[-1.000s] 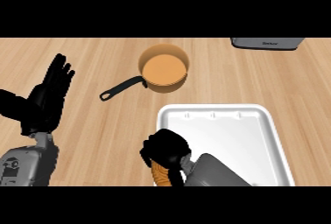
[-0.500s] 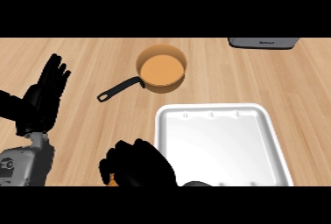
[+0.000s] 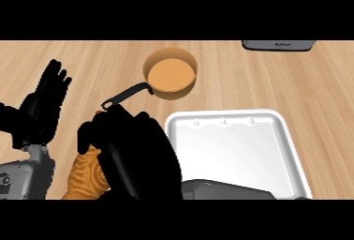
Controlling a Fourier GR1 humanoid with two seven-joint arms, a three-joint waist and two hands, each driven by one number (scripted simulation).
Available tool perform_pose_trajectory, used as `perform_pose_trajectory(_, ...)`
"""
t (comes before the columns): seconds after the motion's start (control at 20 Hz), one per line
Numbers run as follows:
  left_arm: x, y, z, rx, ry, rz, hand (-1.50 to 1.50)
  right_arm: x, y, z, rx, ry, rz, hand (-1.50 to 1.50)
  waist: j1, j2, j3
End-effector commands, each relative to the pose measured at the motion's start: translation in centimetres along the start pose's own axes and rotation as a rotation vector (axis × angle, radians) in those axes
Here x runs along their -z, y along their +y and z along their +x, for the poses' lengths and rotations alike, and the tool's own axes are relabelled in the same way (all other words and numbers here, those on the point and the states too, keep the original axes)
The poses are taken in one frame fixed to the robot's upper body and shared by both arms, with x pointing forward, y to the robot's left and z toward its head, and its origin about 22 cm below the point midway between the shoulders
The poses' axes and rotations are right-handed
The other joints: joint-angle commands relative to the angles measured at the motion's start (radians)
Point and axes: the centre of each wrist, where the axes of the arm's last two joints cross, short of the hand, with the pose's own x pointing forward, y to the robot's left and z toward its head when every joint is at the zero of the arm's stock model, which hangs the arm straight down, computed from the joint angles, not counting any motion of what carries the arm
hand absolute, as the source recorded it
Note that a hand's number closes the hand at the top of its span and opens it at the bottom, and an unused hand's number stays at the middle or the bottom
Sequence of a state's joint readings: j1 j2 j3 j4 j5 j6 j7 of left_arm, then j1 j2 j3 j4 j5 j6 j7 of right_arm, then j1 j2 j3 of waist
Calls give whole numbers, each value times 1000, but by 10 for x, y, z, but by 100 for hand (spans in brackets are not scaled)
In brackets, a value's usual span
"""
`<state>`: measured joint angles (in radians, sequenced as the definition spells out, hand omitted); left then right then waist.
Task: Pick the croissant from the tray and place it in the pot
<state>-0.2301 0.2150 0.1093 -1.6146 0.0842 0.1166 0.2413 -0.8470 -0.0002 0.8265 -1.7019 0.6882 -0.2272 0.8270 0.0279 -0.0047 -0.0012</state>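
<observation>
My right hand (image 3: 135, 150) hovers left of the white tray (image 3: 239, 145), fingers curled round the golden-brown croissant (image 3: 86, 173), which shows below and left of the palm. The orange pot (image 3: 171, 75) with its black handle (image 3: 124, 97) stands on the wooden counter just beyond the hand's fingertips. The tray holds nothing visible. My left hand (image 3: 41, 110) rests open at the left edge, fingers up.
A grey appliance (image 3: 278, 45) sits at the counter's far right edge. My grey right forearm (image 3: 228, 190) crosses the tray's near edge.
My right hand has carried the croissant off the tray, moving left and then forward toward the pot's handle. The left hand has stayed in place.
</observation>
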Motion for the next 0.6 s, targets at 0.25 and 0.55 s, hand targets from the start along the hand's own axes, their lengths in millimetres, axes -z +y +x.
perform_pose_trajectory(0.25, 2, 2, -4, -6, -11, 0, 0, 66, -26, -1, 105, 105, -93, 150, -7, 7, 0)
perform_pose_trajectory(0.55, -12, 1, -1, -8, 3, 11, 0, 99, -19, -47, 121, 149, -100, 150, -1, 8, 1)
